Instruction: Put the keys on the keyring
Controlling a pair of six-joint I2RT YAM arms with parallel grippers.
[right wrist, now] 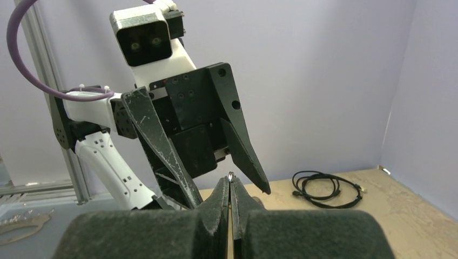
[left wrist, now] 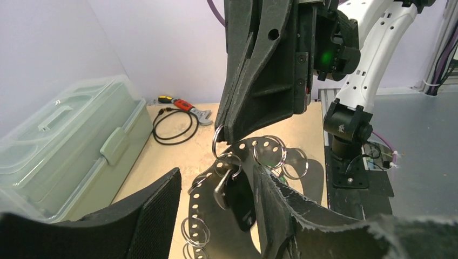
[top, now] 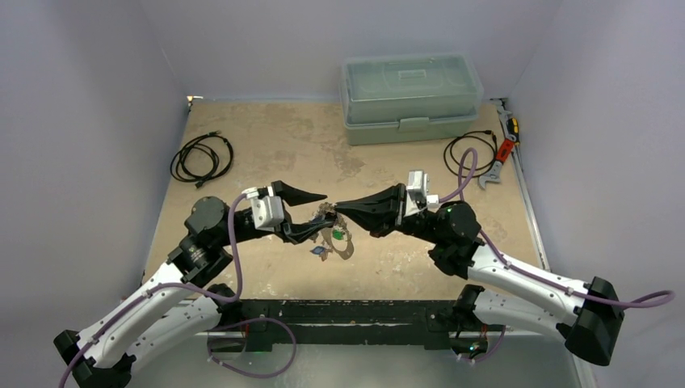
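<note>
Keys (top: 329, 236) bunched in the air above the middle of the surface (top: 266, 145), between both claws.
The keys, one black-headed, others with green and blue tags, hang from small rings. The right claw (right wrist: 230, 186) is clenched on a small metal ring (right wrist: 230, 175) atop the bunch. The left claw (top: 321, 212) is released, fingers spread either side.

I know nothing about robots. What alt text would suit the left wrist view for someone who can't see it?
The right gripper points down from the top, shut on a small ring, just above a cluster of rings and a black key. The left gripper, open, frames the bottom; a toolbox, cable and wrench lie behind on the table.
</note>
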